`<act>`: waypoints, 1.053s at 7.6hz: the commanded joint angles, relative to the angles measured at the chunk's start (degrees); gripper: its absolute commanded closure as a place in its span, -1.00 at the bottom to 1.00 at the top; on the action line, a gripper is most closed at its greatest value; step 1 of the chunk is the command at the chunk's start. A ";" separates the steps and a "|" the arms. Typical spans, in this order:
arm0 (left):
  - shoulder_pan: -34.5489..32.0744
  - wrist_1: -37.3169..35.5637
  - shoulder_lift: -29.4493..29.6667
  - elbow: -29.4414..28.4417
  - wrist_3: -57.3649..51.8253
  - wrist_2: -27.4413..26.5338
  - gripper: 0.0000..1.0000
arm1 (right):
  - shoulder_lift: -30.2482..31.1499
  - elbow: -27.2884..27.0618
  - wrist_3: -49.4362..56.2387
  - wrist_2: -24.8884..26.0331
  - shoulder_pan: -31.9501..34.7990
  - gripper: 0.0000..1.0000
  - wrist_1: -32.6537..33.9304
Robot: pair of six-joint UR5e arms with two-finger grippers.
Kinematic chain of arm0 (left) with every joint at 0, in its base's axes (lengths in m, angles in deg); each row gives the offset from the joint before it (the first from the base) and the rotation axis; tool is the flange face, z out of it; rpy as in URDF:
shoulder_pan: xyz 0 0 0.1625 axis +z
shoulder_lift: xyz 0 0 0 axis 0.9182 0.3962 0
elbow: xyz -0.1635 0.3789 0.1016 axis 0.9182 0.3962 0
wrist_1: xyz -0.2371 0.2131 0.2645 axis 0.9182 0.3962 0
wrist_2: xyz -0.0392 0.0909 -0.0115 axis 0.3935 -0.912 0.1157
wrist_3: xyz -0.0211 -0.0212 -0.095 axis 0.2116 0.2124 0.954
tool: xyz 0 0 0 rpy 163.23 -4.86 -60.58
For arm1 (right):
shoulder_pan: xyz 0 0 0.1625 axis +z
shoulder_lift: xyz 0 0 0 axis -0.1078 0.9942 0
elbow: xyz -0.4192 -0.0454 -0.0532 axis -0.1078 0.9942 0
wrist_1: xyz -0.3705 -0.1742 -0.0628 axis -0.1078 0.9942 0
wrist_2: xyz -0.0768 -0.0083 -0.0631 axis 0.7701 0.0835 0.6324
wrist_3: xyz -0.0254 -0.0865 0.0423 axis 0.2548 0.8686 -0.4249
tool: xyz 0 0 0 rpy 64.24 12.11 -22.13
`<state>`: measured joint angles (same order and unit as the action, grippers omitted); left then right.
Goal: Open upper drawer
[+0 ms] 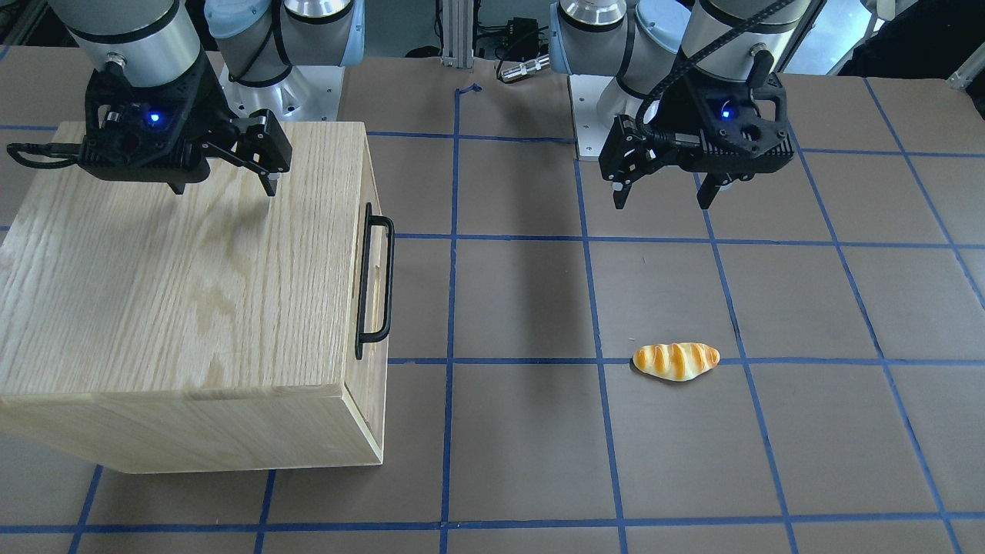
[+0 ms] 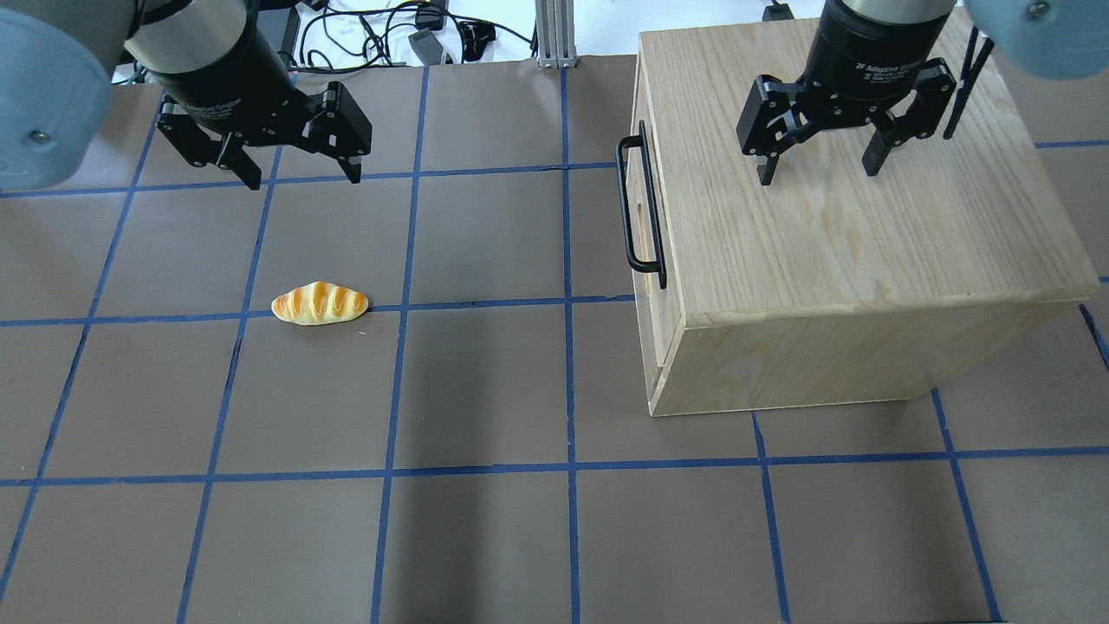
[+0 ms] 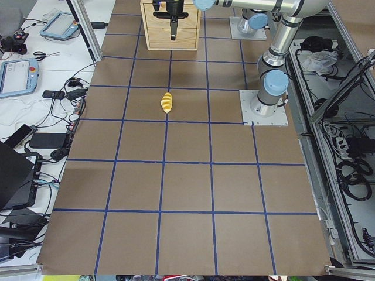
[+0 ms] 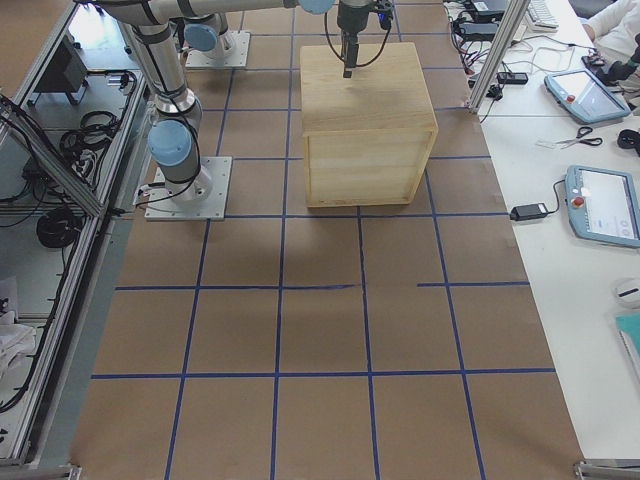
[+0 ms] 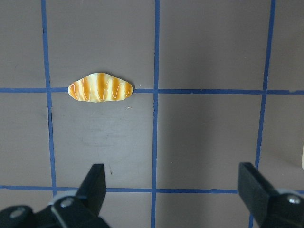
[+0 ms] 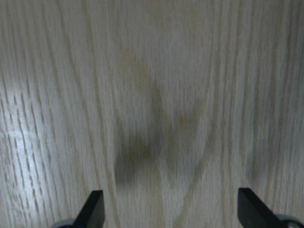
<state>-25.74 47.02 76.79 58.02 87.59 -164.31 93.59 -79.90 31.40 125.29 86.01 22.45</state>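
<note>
The big oak cabinet (image 2: 849,234) stands on the table's right side in the overhead view. Its upper drawer (image 2: 651,195) is shut, flush with the front face, which is turned toward the table's middle. The drawer's long black bar handle (image 2: 631,208) also shows in the front-facing view (image 1: 388,277). My right gripper (image 2: 817,175) hangs open and empty above the cabinet's top, behind the handle and apart from it; its wrist view (image 6: 171,204) shows only wood grain. My left gripper (image 2: 303,180) is open and empty above the table, far from the cabinet.
A toy bread roll (image 2: 320,303) lies on the brown table on a blue tape line, just in front of my left gripper (image 5: 172,180). The lower front panel sits beneath the upper drawer. The robot's bases stand at the table's back edge.
</note>
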 commanded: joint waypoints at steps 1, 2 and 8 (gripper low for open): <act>-0.05 0.10 -0.52 0.50 0.05 -0.05 -1.00 | 0.00 0.00 0.00 0.00 0.00 -1.00 0.00; -0.05 0.10 -0.70 0.76 0.05 -0.06 -1.00 | 0.00 0.00 0.00 0.00 0.00 -1.00 0.00; -6.18 -0.07 4.29 -0.02 0.05 5.39 -1.00 | 0.00 0.00 0.00 0.00 0.00 -1.00 0.00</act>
<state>-29.21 47.36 78.91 58.20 87.44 -160.33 93.59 -79.92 31.40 125.29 86.01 22.45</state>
